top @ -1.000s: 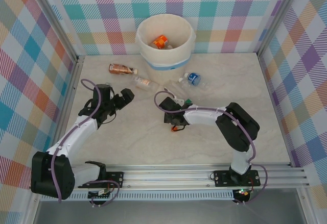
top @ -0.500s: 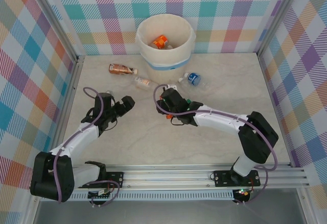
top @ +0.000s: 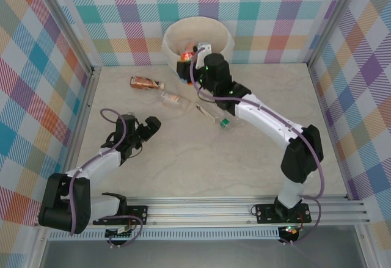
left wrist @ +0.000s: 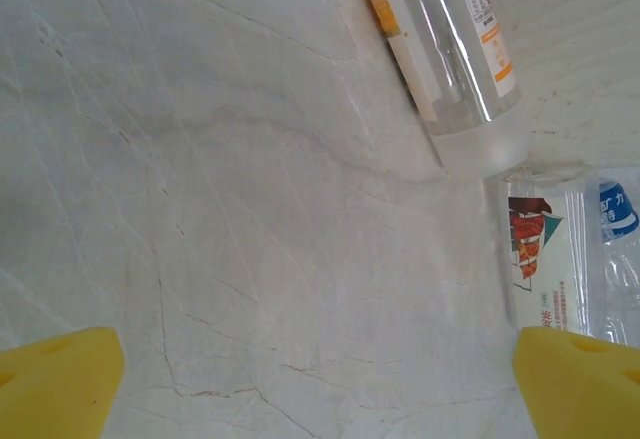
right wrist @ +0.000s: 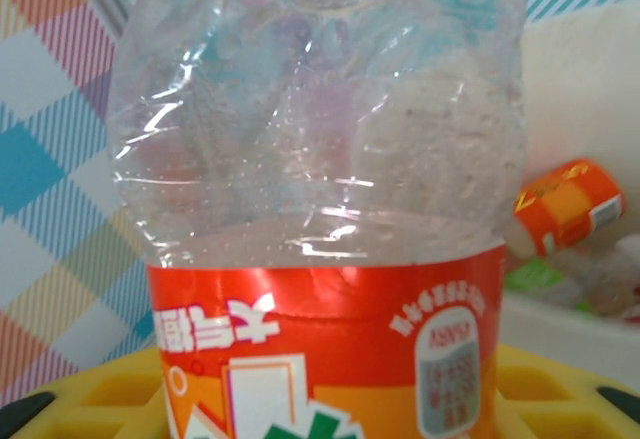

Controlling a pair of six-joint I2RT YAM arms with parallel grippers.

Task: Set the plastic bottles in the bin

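Right hand (top: 189, 62), clamped on a red-labelled bottle (right wrist: 320, 259), has swung from mid-frame up to the bin (top: 171, 39), apparently over its rim; release comes next. Left hand (top: 148, 127) waits, spread apart.

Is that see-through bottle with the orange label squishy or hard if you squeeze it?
Probably squishy: the clear bottle has crinkled, dented walls. It looks empty, so it is likely light. Its smooth, shiny plastic might slip.
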